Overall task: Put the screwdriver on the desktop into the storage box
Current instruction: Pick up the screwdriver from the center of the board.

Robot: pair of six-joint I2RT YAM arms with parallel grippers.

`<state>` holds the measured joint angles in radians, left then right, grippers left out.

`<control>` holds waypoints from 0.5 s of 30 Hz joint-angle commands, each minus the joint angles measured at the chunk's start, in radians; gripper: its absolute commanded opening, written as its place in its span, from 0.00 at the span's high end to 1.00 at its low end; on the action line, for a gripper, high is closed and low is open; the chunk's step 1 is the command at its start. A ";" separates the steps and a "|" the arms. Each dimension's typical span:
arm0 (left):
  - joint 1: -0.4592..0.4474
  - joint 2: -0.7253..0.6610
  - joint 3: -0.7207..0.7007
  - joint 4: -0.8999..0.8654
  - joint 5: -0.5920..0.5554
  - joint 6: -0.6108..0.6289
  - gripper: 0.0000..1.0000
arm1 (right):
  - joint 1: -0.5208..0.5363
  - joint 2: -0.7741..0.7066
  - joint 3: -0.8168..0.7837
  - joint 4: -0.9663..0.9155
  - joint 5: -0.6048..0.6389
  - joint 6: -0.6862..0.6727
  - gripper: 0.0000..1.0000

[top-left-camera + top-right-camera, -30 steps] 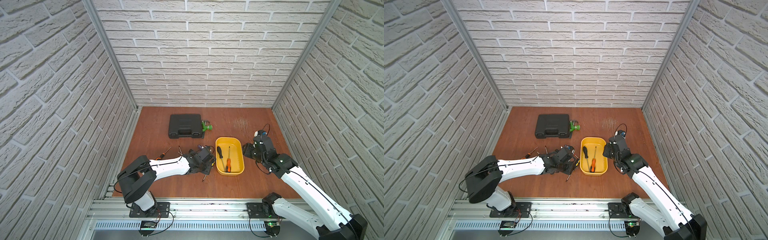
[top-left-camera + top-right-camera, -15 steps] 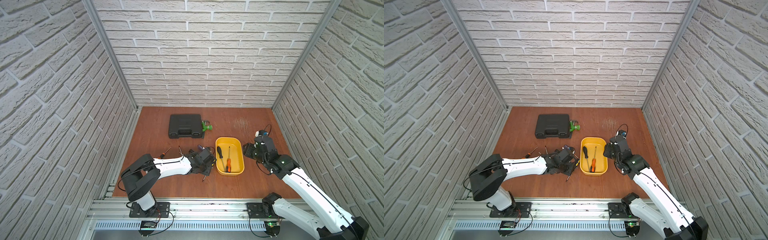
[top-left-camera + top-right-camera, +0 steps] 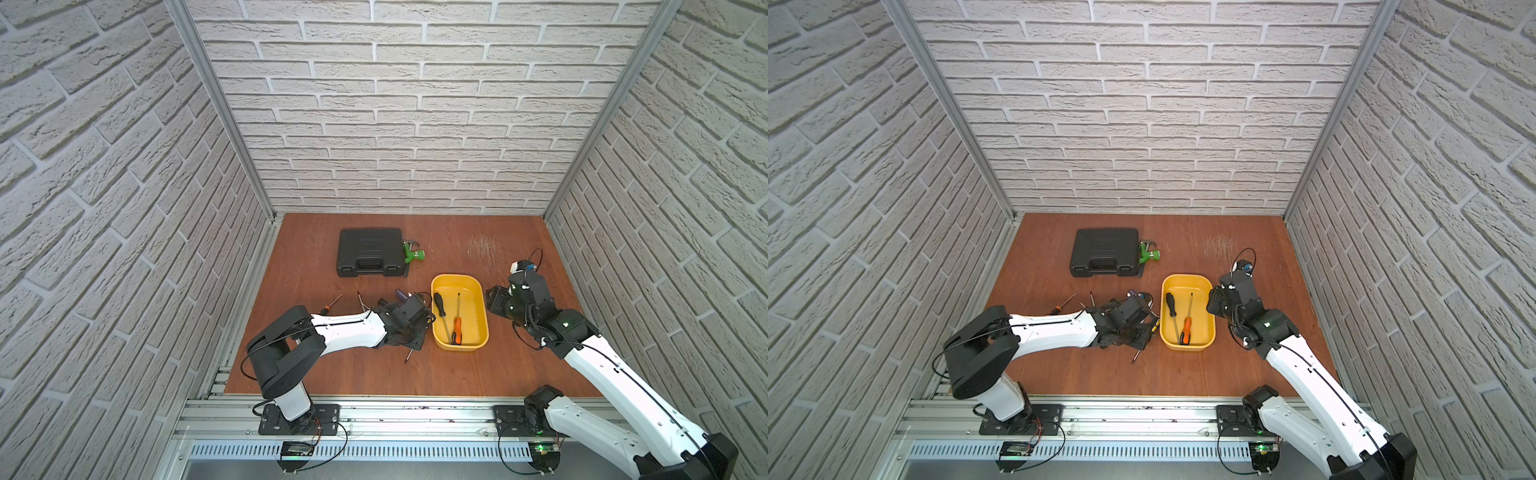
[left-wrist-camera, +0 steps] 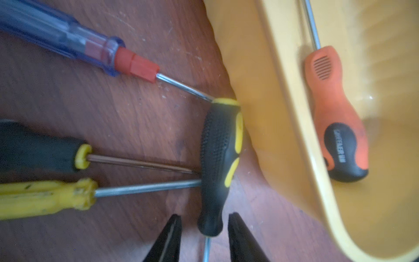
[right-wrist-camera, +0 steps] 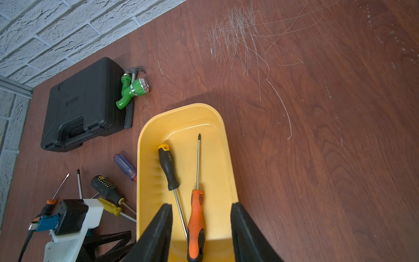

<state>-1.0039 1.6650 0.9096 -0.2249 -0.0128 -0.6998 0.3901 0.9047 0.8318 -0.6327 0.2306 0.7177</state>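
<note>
**Handle end bracketed by the left gripper [image 4: 205, 229]**

The two black fingers [image 4: 170, 240] are held narrowly apart, one on each side of the slim end of a black-and-yellow screwdriver [image 4: 218, 158]. A sliver of wood is seen between each finger and the handle, so nothing is gripped. The screwdriver is laid flat on the desktop [image 4: 136, 108]. Its handle runs along the outer wall of the storage box [image 4: 260, 90] and appears to touch it, though the blur there leaves this uncertain.

The handle is met by the shafts of three others lying on the wood: a blue clear-handled screwdriver [image 4: 68, 38], a yellow-collared screwdriver [image 4: 38, 149] and a yellow-handled screwdriver [image 4: 45, 197].

Inside the box, an orange-and-black screwdriver [image 4: 335, 108] and a yellow-capped screwdriver [image 5: 169, 167] are laid lengthwise, with their shafts not crossing.

The right gripper [image 5: 201, 204] is held with its fingers wide apart and nothing is clasped. In its wrist view, the near end of the box is seen between them.

Farther back on the desktop, a closed black tool case [image 3: 370, 251] is set, with a green fitting [image 3: 413, 255] just beside its right edge.
</note>
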 commanded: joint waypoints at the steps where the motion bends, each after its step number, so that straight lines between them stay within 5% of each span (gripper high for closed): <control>1: -0.004 0.020 0.017 0.024 0.013 0.003 0.62 | -0.005 -0.015 -0.006 0.011 0.012 -0.008 0.53; 15: -0.004 0.043 0.028 0.011 0.010 -0.002 0.67 | -0.005 -0.021 -0.010 0.007 0.014 -0.008 0.53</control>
<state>-1.0046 1.6951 0.9165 -0.2237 -0.0010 -0.7010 0.3901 0.8978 0.8318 -0.6331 0.2310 0.7177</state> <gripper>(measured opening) 0.331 0.473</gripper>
